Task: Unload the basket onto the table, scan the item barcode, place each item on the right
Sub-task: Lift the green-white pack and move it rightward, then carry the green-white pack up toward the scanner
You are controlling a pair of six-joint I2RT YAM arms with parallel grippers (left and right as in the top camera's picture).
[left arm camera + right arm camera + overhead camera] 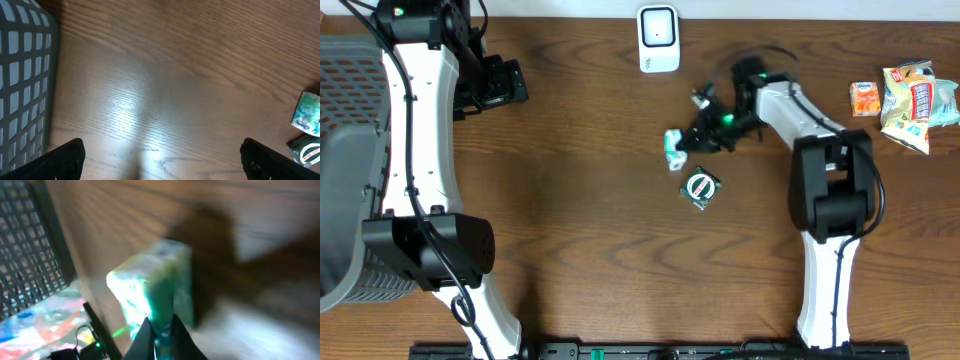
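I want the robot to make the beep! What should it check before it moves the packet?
1. Right gripper shut on the green packet: not yet.
2. Scanner standing at the table's far edge, bare wood between it and the packet: ok.
3. Barcode facing the scanner: cannot tell, the wrist view is blurred.
4. Left gripper open, empty and far off to the side: ok.
5. Dark packet lying apart from the green one: ok.
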